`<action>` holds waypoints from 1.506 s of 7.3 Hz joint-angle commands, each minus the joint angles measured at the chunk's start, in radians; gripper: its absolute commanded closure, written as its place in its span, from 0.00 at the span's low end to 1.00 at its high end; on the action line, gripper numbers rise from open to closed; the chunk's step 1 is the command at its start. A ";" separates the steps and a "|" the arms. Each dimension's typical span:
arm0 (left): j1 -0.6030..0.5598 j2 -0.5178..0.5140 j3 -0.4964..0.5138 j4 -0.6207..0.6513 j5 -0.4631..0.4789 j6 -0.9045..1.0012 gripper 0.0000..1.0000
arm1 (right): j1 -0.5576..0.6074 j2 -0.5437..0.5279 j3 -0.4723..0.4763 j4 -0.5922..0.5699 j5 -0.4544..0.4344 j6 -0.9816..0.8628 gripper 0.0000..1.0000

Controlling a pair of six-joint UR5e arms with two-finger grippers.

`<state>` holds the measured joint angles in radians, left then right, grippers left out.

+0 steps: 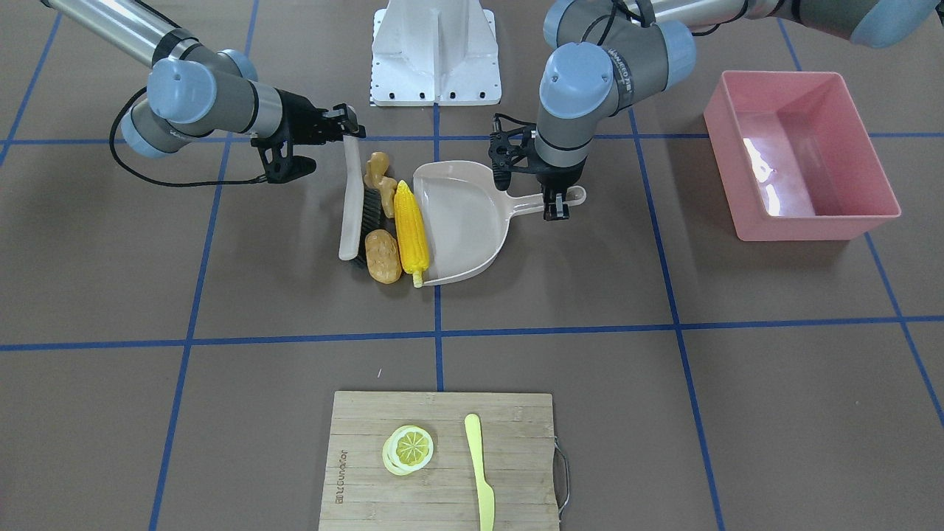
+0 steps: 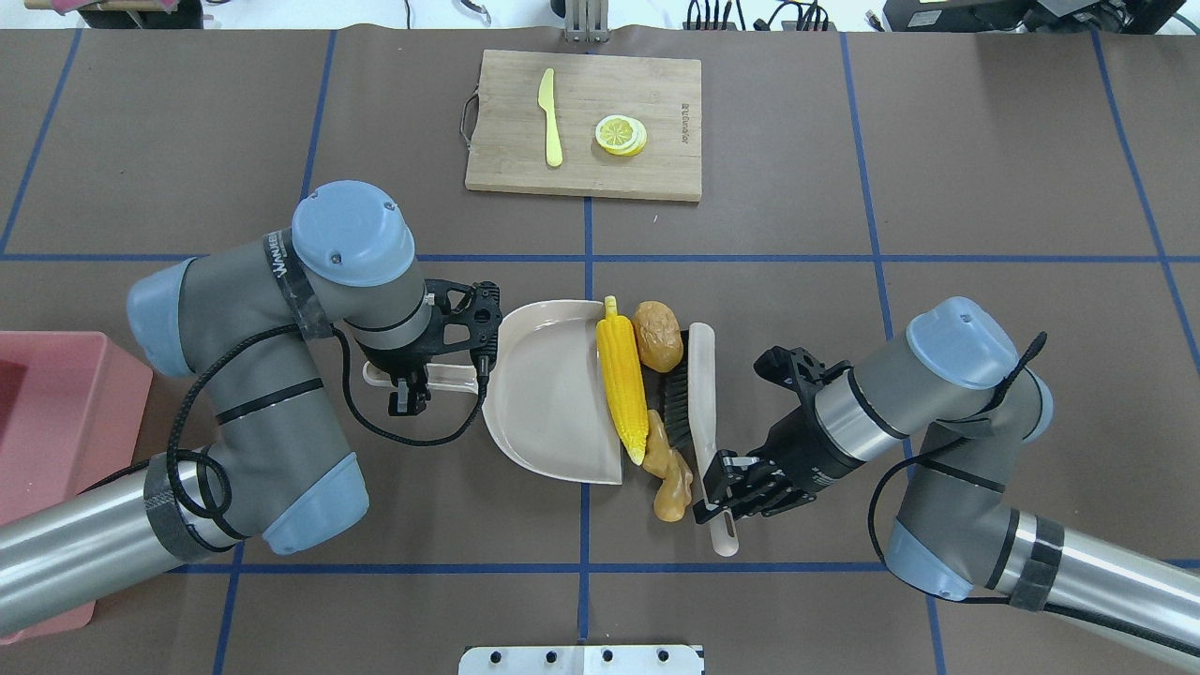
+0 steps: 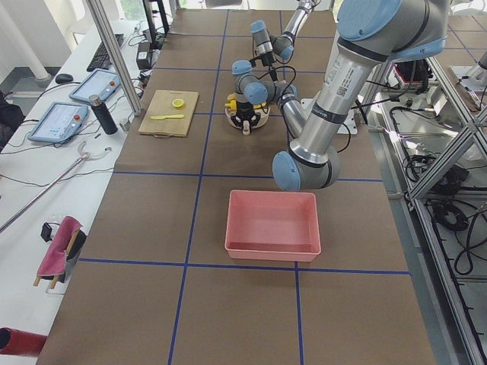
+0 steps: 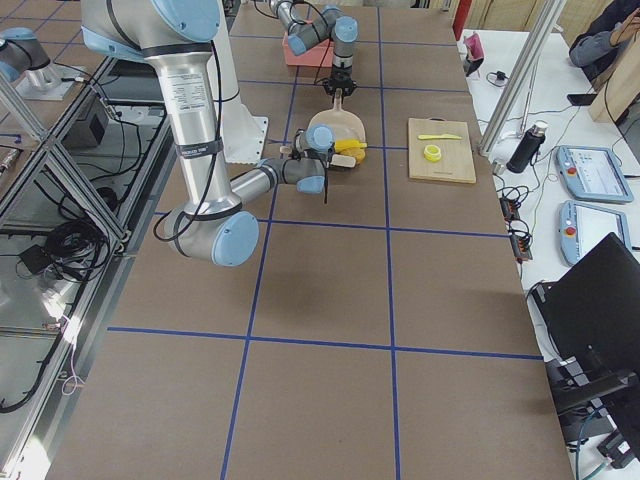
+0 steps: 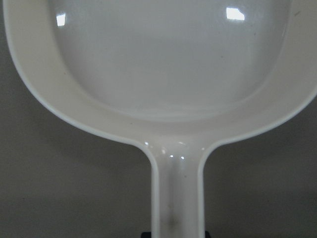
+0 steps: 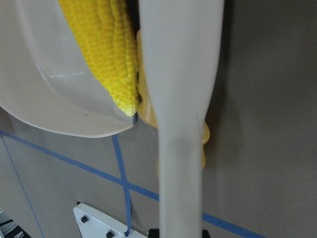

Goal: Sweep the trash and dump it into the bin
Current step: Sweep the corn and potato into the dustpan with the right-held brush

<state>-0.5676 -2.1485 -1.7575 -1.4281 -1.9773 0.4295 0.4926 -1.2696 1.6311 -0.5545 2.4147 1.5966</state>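
- Left gripper (image 2: 409, 392) closed on dustpan (image 2: 548, 394) handle.
- Right gripper (image 2: 729, 492) clamps brush (image 2: 701, 375) handle.
- Corn (image 2: 622, 375) on dustpan lip; potato (image 2: 658, 336), ginger (image 2: 670, 473) seemingly against bristles.
- Bin (image 1: 811, 227) well apart, robot's left.

We find the dustpan (image 2: 548, 403) mid-worktop (image 2: 937, 141), mouth toward the robot's right. The corn cob (image 2: 622, 375) lies along that mouth, partly on the lip. Just right of it sit the potato (image 2: 657, 335), farther out, and the ginger root (image 2: 670, 478), nearer the robot, with the brush (image 2: 703, 375) alongside both. The bin (image 2: 56, 422) stands far left. Beyond, a cutting board (image 2: 506, 159) carries a knife (image 2: 550, 117) left of a lemon slice (image 2: 620, 134).
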 commanded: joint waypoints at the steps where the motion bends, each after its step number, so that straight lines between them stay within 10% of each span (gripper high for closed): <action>1: 0.000 0.001 0.001 0.000 0.000 0.000 1.00 | -0.015 0.074 -0.004 -0.077 -0.022 0.005 1.00; 11: 0.002 0.009 -0.008 0.000 0.000 -0.002 1.00 | -0.083 0.159 0.006 -0.225 -0.106 0.028 1.00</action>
<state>-0.5662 -2.1400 -1.7649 -1.4282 -1.9773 0.4284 0.4082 -1.1005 1.6362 -0.7790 2.3084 1.6255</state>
